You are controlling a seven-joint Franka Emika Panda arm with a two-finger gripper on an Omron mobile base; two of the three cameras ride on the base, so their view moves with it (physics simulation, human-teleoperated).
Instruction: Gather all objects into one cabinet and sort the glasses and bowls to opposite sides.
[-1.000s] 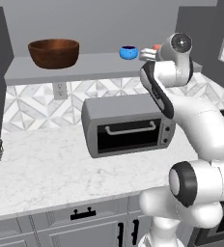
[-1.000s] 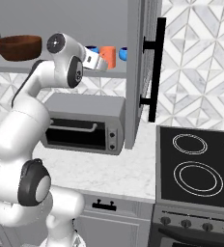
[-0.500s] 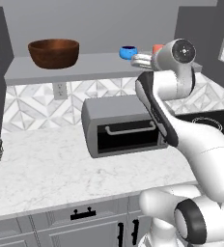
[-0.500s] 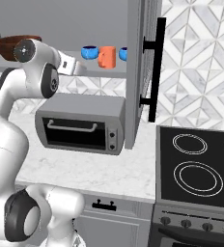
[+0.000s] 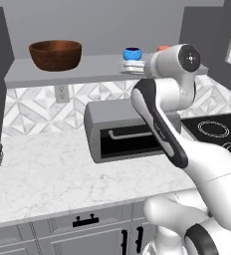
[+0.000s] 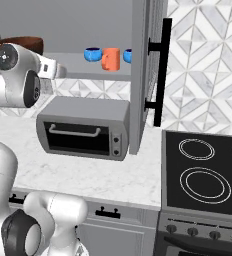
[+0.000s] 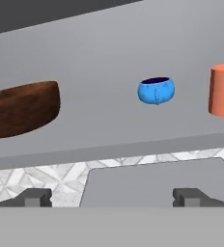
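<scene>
Over the last second the arm has swung left along the shelf; the claw, spread wide and empty, now faces a blue vessel between the wooden bowl and orange vessel. Approach stage, likely.

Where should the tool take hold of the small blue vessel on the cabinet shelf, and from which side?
Probably across the round body of the small blue vessel, coming level from the open front of the shelf. It stands upright and squat, apart from the wooden bowl and the orange vessel, and the open tool already faces it.
</scene>
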